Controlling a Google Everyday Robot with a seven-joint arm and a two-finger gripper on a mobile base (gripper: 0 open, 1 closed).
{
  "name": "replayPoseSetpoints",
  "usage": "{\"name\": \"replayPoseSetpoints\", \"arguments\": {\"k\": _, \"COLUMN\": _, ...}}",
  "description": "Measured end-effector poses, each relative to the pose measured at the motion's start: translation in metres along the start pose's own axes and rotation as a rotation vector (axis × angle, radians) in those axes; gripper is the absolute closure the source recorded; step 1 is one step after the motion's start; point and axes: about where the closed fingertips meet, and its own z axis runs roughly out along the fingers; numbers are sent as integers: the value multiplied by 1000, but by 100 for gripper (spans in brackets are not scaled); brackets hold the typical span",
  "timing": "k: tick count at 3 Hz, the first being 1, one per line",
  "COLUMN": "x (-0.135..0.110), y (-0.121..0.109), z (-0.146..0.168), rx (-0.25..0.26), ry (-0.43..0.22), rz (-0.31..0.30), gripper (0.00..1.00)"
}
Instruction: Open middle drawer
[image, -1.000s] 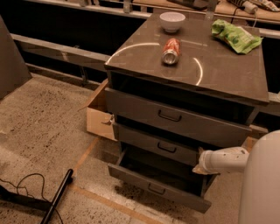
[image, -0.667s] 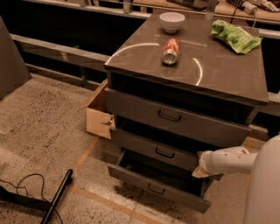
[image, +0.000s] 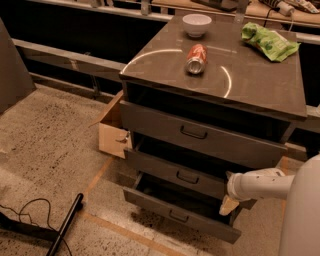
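The grey cabinet (image: 250, 87) has three drawers. The middle drawer (image: 165, 169) has a narrow front and a small dark wire handle (image: 187, 177). It stands a little way out, with a dark gap above it. The taller top drawer (image: 150, 120) sits above it. The lowest drawer (image: 160, 202) is pulled out further. My white arm (image: 260, 184) comes in from the right. My gripper (image: 229, 204) is at the right end of the middle drawer's front, well right of the handle, with its tan tip hanging over the lowest drawer.
On the cabinet top lie a red soda can (image: 196, 58), a white bowl (image: 196, 23) and a green chip bag (image: 269, 41). A cardboard box (image: 112, 131) stands left of the cabinet. A black pole (image: 65, 225) and cable (image: 25, 212) lie on the speckled floor.
My gripper has opened wider at the right end of the middle drawer. The middle drawer has come out further.
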Motion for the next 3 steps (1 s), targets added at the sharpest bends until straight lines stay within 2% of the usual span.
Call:
{"name": "replayPoseSetpoints", "arguments": {"k": 2, "x": -20, "y": 24, "z": -67, "rx": -58, "ry": -55, "rz": -7, "gripper": 0}}
{"name": "replayPoseSetpoints", "arguments": {"k": 3, "x": -25, "y": 30, "z": -73, "rx": -94, "ry": -76, "rz": -13, "gripper": 0}}
